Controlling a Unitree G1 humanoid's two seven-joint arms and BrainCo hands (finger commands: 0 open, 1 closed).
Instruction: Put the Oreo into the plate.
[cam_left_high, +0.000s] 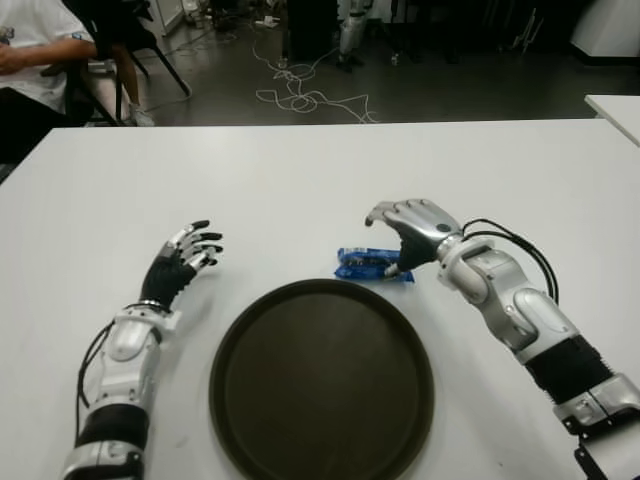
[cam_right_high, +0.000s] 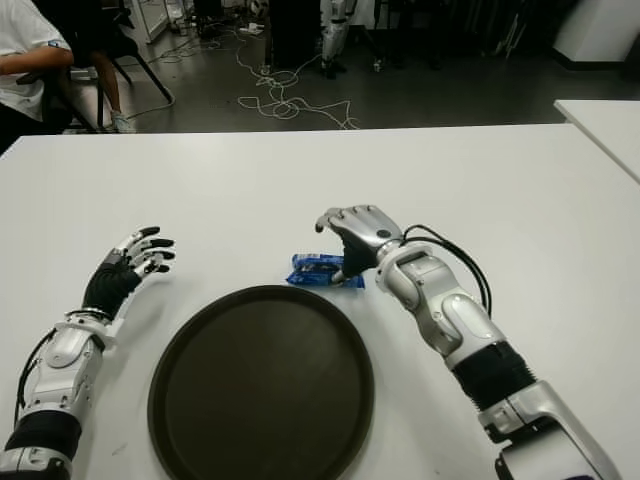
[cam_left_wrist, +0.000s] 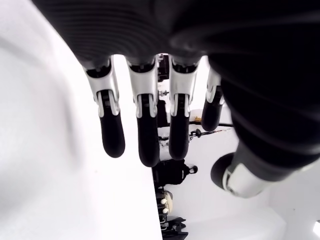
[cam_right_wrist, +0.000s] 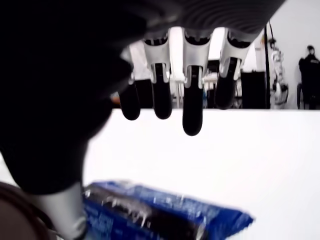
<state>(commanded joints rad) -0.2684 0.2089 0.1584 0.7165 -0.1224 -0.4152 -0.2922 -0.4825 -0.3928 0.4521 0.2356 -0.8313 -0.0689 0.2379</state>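
Oreo (cam_left_high: 372, 264): a blue packet lying flat on the white worktop (cam_left_high: 300, 180), just beyond the far rim of the plate, on its right side.
Plate (cam_left_high: 322, 384): dark, round, near the front edge of the worktop between the two arms; nothing lies in it.
Right hand (cam_left_high: 410, 233): over the right end of the packet, palm down; the fingers (cam_right_wrist: 192, 105) hang spread above it and hold nothing, while the thumb reaches down beside the packet's end.
Left hand (cam_left_high: 183, 258): left of the plate, fingers (cam_left_wrist: 145, 125) extended and loosely spread, empty.
Background: a seated person (cam_left_high: 35, 60) beyond the far left corner; cables (cam_left_high: 300, 95) on the floor.
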